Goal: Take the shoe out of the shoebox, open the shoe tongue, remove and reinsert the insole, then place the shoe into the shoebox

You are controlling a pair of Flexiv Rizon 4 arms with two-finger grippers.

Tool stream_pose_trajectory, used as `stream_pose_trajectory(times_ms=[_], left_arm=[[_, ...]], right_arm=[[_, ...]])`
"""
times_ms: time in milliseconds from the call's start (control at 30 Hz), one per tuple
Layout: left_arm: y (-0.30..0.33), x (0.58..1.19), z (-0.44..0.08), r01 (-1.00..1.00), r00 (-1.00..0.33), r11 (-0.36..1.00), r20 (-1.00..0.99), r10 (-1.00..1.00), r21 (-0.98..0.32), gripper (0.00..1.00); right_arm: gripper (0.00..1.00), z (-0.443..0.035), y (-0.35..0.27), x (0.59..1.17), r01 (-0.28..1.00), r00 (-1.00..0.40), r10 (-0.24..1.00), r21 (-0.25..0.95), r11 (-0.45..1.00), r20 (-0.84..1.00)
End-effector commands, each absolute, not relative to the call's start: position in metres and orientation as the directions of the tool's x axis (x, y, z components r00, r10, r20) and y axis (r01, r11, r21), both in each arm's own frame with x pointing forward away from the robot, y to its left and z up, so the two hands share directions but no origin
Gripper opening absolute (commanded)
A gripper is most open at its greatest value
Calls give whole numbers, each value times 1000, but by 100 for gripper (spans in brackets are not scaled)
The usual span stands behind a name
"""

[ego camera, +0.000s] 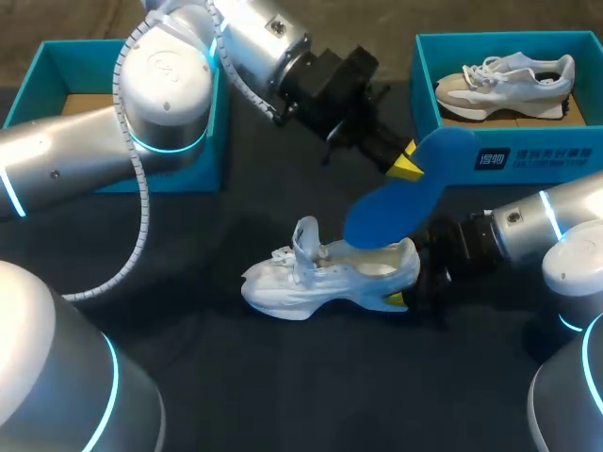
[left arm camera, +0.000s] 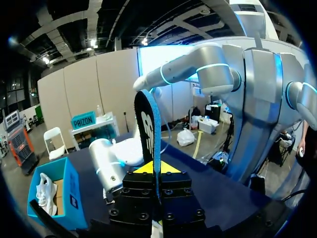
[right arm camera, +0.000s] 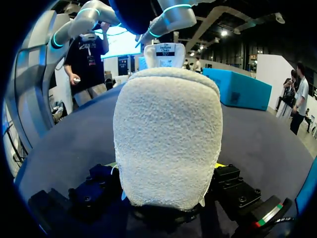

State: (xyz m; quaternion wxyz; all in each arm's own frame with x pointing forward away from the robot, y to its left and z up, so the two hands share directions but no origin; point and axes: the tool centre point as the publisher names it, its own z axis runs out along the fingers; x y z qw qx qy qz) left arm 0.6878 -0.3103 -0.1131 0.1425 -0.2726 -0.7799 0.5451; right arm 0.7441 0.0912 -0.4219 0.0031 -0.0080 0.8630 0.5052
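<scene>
A white shoe [ego camera: 320, 278] lies on the dark table with its toe toward my left and its tongue pulled up. My right gripper [ego camera: 410, 280] holds its heel from the right, with one finger on each side. In the right wrist view the fuzzy heel [right arm camera: 168, 144] fills the space between the fingers. A blue insole [ego camera: 396, 202] hangs above the shoe's opening, its lower end close to the heel collar. My left gripper [ego camera: 407, 165] is shut on the insole's upper end. In the left wrist view the insole [left arm camera: 148, 129] stands edge-on between the yellow tips of that gripper [left arm camera: 157, 167].
A teal shoebox [ego camera: 528, 160] at the back right holds a second, beige and white shoe [ego camera: 509, 80]. Another teal shoebox [ego camera: 203, 174] stands at the back left, partly hidden behind my left arm. The table's front part is bare dark cloth.
</scene>
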Motion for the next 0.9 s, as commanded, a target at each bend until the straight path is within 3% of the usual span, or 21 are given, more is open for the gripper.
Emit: stream_pose_trajectory(times_ms=[33,367,900], left_arm=[[-309,687,-115,263,-812,244,-78,578,-933,0],[-309,687,-115,263,-812,244,-78,578,-933,0],[-299,677,-63,-92,-872,163,159,464,-982,0]], right_arm=[[0,-423,93,744,-16,-1000,-9,871,492,-14],[0,-423,93,744,-16,-1000,-9,871,492,-14],[0,-423,93,744,-16,-1000,-9,871,492,-14]])
